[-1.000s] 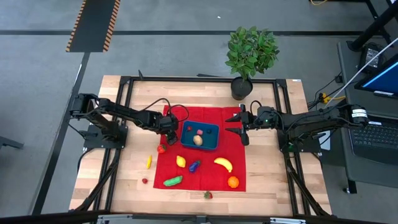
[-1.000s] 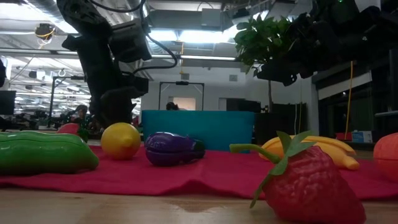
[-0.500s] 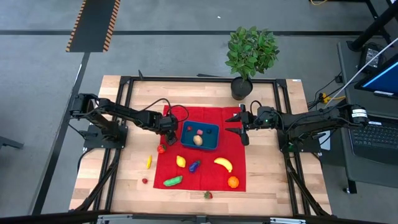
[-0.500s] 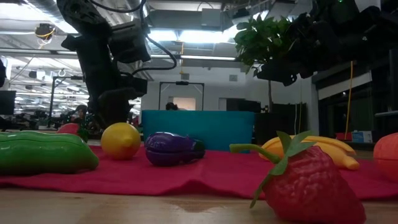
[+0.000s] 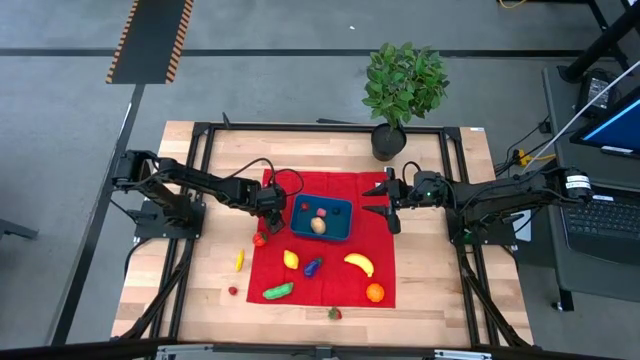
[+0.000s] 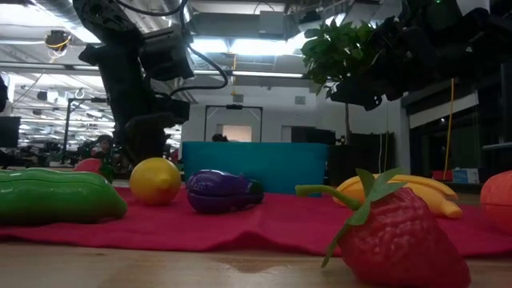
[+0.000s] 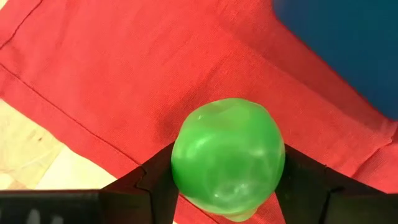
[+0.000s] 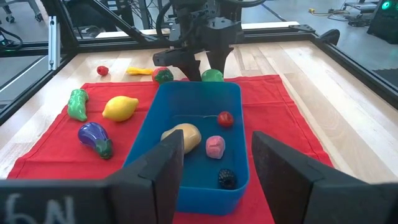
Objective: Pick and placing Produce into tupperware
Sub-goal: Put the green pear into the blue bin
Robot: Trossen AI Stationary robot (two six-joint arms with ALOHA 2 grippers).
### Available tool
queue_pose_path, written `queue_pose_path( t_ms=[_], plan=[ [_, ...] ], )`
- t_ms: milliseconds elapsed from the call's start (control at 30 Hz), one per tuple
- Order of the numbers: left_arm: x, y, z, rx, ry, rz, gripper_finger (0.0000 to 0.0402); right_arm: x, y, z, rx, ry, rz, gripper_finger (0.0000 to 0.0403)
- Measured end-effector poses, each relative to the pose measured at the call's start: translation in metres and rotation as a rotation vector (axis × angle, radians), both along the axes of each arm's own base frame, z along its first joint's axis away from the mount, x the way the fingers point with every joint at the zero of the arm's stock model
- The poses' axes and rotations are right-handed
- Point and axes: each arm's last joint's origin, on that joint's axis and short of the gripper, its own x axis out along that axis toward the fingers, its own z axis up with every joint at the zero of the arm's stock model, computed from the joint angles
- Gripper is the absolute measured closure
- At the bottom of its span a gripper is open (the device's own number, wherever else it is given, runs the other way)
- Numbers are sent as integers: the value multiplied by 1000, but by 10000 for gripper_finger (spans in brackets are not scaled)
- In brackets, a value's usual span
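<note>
My left gripper (image 5: 270,206) is at the teal-blue tupperware's (image 5: 320,219) left end, over the red cloth, shut on a round green fruit (image 7: 227,159). That fruit also shows past the tupperware's rim (image 8: 212,75). The tupperware holds a tan piece (image 8: 182,135), a pink one (image 8: 214,146), a small red one (image 8: 225,118) and a dark berry (image 8: 227,178). A lemon (image 5: 290,260), an eggplant (image 5: 313,266), a banana (image 5: 359,264), an orange (image 5: 374,292) and a cucumber (image 5: 278,291) lie on the cloth. My right gripper (image 5: 388,203) is open at the tupperware's right end, touching nothing. My left gripper pinches the round green fruit between its two fingers (image 7: 155,180), one on each opposite side of it (image 7: 186,168). The fingers come from above, pointing down at the cloth. Whether the fruit is lifted clear or rests on the cloth, I cannot tell.
A red-and-green piece (image 5: 259,239), a yellow piece (image 5: 239,261) and a small red one (image 5: 233,291) lie on bare wood left of the cloth. A strawberry (image 5: 334,313) sits at the cloth's near edge. A potted plant (image 5: 400,90) stands at the table's far edge.
</note>
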Motion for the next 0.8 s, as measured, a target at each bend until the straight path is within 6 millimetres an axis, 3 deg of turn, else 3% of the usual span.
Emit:
queue_pose_path(
  t_ms=[300, 567, 800],
  plan=[
    [2, 0, 7, 11, 34, -47, 198, 0, 0, 0, 0, 0, 0, 212],
    [8, 2, 48, 95, -23, -128, 198, 0, 0, -1, 1, 7, 0, 212],
    [-12, 2, 86, 181, -145, -157, 198, 0, 0, -2, -1, 20, 1, 212]
  ],
)
